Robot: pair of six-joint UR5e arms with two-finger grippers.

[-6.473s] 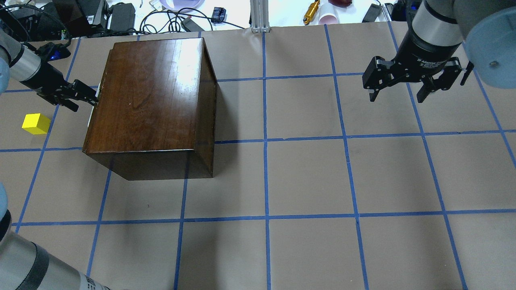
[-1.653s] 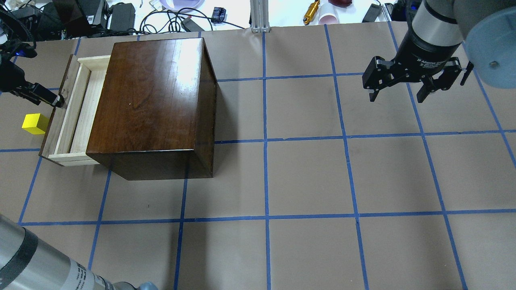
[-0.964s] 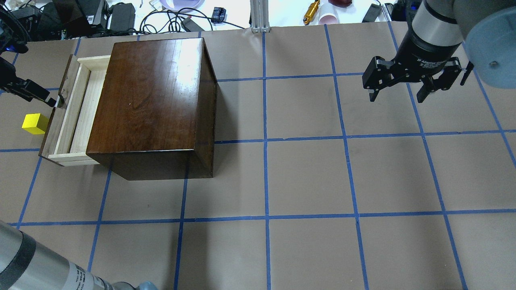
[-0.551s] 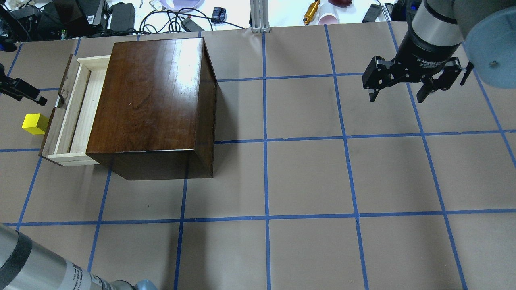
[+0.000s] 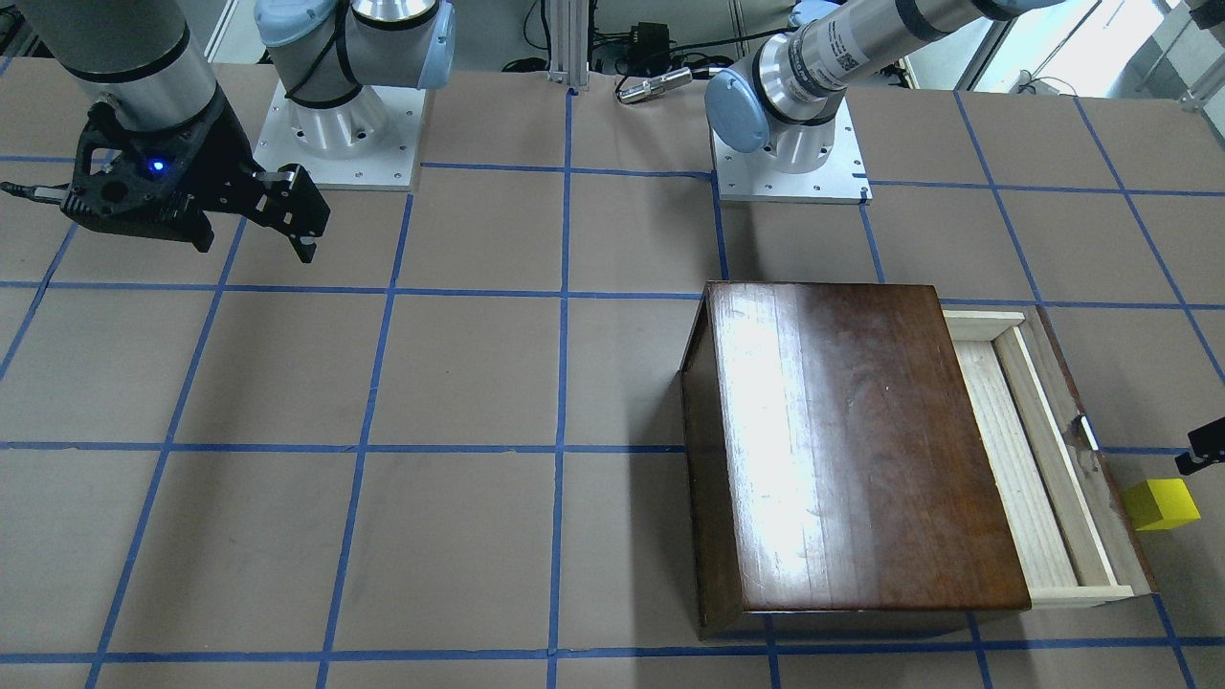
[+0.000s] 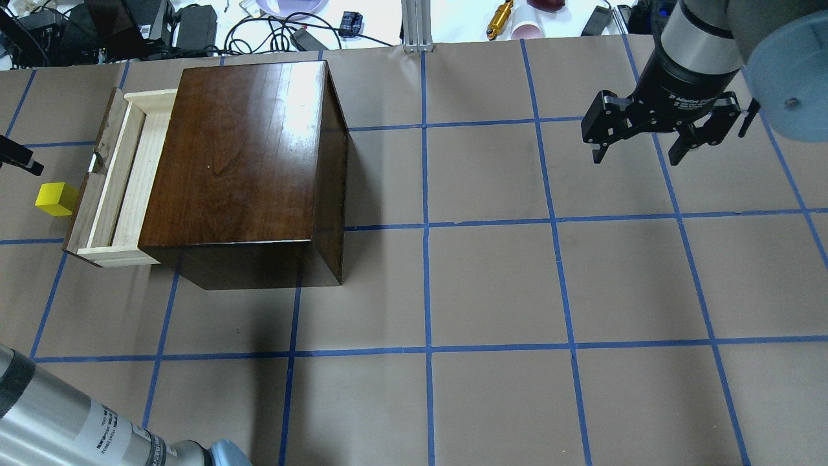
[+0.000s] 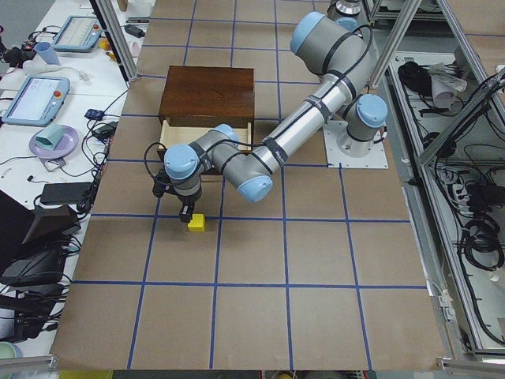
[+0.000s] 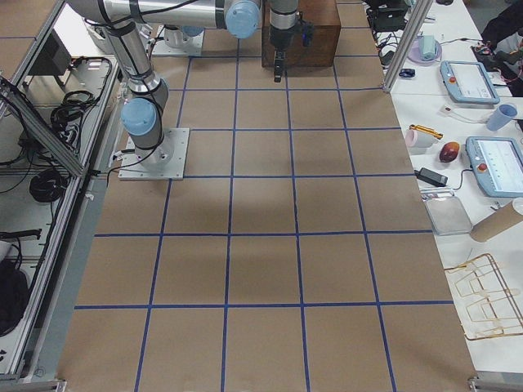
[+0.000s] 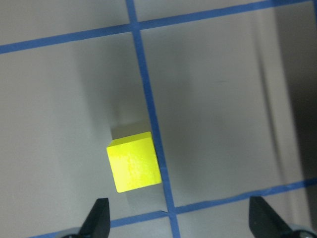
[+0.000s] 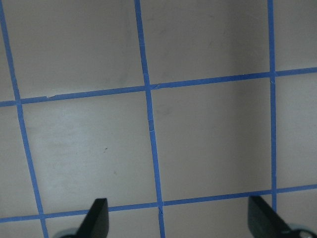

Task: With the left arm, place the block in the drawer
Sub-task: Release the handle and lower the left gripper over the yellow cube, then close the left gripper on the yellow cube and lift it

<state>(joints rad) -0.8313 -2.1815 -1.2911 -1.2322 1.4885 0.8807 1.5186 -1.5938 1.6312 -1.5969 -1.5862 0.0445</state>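
Note:
The yellow block (image 6: 55, 199) lies on the brown table just left of the open drawer (image 6: 119, 184) of the dark wooden box (image 6: 246, 162). In the front view the block (image 5: 1160, 504) sits by the drawer's dark front (image 5: 1091, 450). My left gripper (image 9: 181, 223) is open above the table, with the block (image 9: 133, 162) just ahead of its fingertips, left of centre. Only one finger (image 6: 22, 160) shows in the overhead view. The drawer is empty. My right gripper (image 6: 640, 139) is open and empty, far off to the right.
Cables and electronics (image 6: 272, 26) crowd the far table edge behind the box. The two arm bases (image 5: 335, 124) (image 5: 794, 144) stand at the robot's side. Blue tape lines (image 6: 427, 226) grid the brown surface.
The drawer was shut, then pulled open by my left gripper. The left gripper has let go of the knob and moved left, away from the drawer. The right arm has not moved.

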